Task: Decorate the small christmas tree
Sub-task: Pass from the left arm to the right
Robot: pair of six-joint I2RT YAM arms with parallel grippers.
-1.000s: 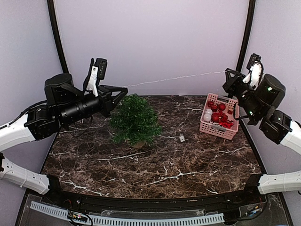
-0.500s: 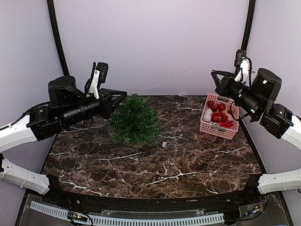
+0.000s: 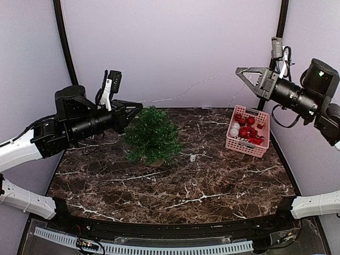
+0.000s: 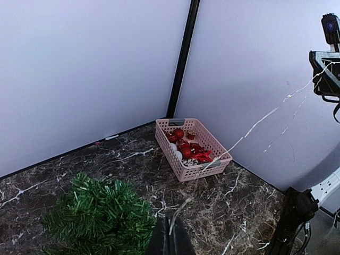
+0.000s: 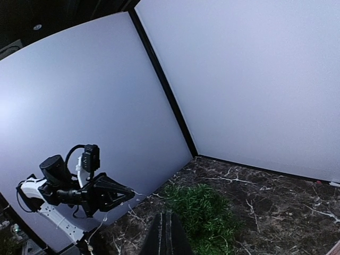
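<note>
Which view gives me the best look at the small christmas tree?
Top external: the small christmas tree shows whole, crown to foot, well lit. Left wrist catches only its upper branches at the bottom edge; right wrist shows it small and dim, cut off below.

The left arm point(image 3: 79, 125) and right arm point(image 3: 297, 95) have glossy black cylindrical forearms, rounded black joint housings and white shell links lower down. A small camera block sits at 12 o'clock on each wrist, with looping black cables. The left gripper point(image 3: 139, 105) and right gripper point(image 3: 239, 70) are black tapering triangular frames.
</note>
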